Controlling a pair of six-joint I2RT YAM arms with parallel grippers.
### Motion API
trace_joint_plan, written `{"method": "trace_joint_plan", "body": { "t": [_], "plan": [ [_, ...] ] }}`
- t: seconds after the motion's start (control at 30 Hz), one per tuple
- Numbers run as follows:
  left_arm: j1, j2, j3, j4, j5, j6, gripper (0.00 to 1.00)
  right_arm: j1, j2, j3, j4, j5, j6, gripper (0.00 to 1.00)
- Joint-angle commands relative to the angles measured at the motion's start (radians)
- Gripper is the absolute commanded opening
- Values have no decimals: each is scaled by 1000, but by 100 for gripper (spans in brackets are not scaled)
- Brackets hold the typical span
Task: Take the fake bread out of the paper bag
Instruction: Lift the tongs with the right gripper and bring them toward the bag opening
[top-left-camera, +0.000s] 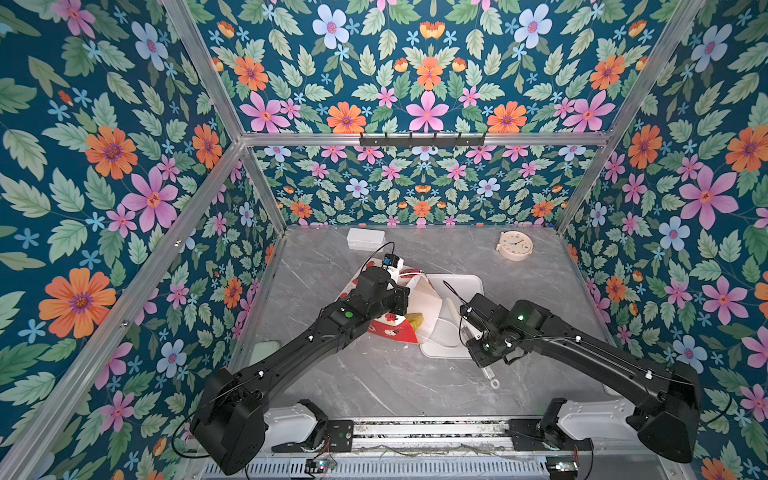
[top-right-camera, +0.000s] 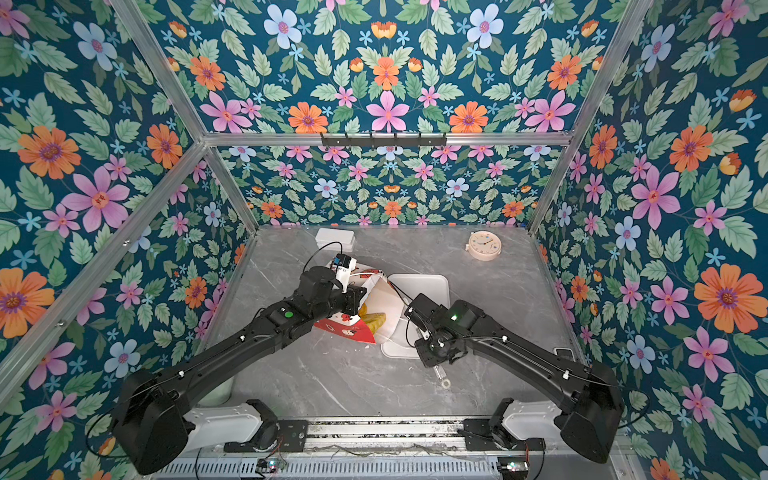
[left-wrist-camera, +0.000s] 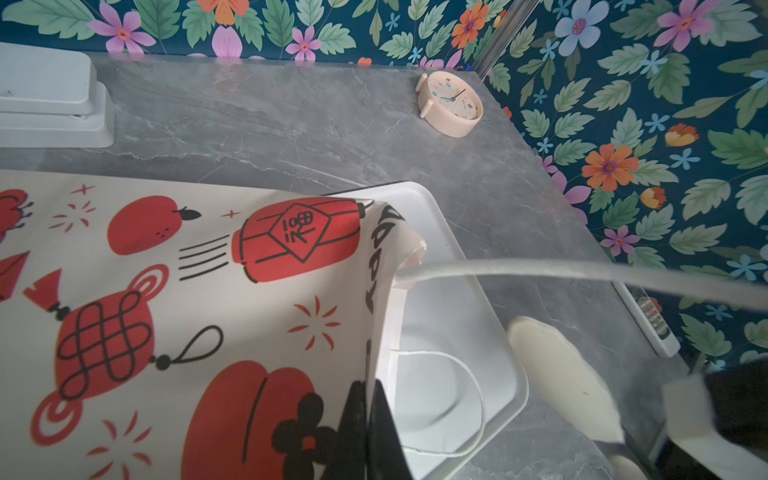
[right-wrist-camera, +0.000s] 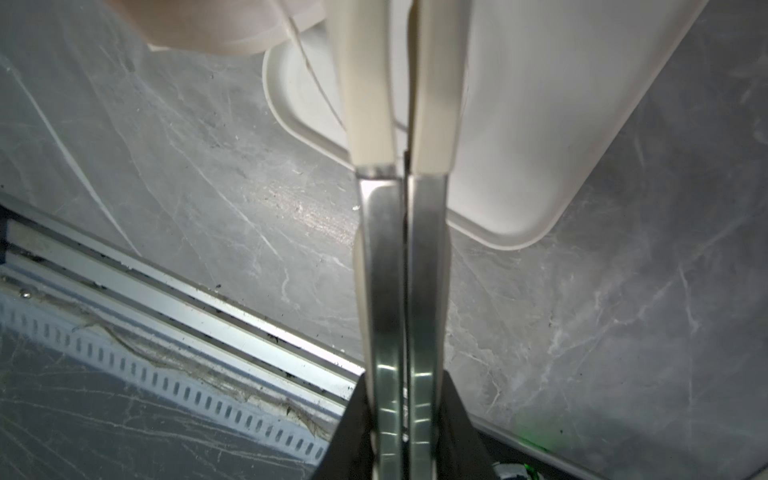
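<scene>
My left gripper (left-wrist-camera: 368, 397) is clamped on the upper rim of the paper bag (left-wrist-camera: 166, 291). The paper's edge runs between its two black fingers.

The bag lies on its side on the grey marble table (top-left-camera: 374, 382), left of the middle. Its red-and-white printed side faces up and its mouth is turned to the right. The mouth overlaps the left edge of the white tray (top-left-camera: 461, 284).

In both top views the fake bread (top-right-camera: 372, 321) shows just inside that mouth, as glossy yellow pieces against the white lining. I cannot tell how many lie deeper in.

A white cord (left-wrist-camera: 540, 268) runs taut from the bag's far corner towards my left wrist, and its end is out of view.

My right gripper (top-left-camera: 451, 307) hangs over the tray, just right of the bag's mouth and apart from the paper. It holds metal tongs with cream tips, squeezed nearly shut.

At the far right of the table stands a cream alarm clock (top-left-camera: 514, 246). At the far edge, left of the middle, is a white box (top-left-camera: 365, 239).
</scene>
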Motion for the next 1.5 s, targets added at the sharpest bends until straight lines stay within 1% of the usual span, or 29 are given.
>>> {"method": "trace_joint_plan", "body": {
  "t": [0.0,0.2,0.37,0.5,0.57,0.73,0.83,0.9,1.0,1.2,1.27,1.37,1.47],
  "plan": [
    [-14,16,14,18,-53,-19,0,6,-17,-21,-16,-105,18,13],
    [-35,57,50,19,-88,-18,0,10,32,-33,35,-148,-30,15],
    [-43,71,67,1,-98,-13,0,10,67,5,46,-103,-64,27],
    [-46,67,75,-20,-106,-11,0,11,77,25,51,-75,-72,31],
    [-50,70,85,-50,-111,5,0,11,80,31,56,-70,-70,35],
    [-53,87,115,-164,-185,77,0,11,84,23,80,-62,-68,38],
    [-53,86,107,-186,-232,118,0,11,82,10,94,-51,-66,29],
    [-53,78,88,-174,-245,152,0,11,68,0,108,-41,-60,28],
    [-53,60,60,-149,-223,185,0,10,24,-19,134,-32,-48,29],
    [-53,3,10,-88,-136,185,0,11,-99,-54,225,-70,-36,31],
    [-53,-17,-4,-74,-132,186,0,11,-116,-61,256,-103,-36,31],
    [-53,-37,-17,-63,-113,194,0,11,-124,-75,308,-141,-48,34],
    [-53,-47,-23,-66,-89,203,1,19,-123,-84,318,-74,-96,36]
  ]
}}
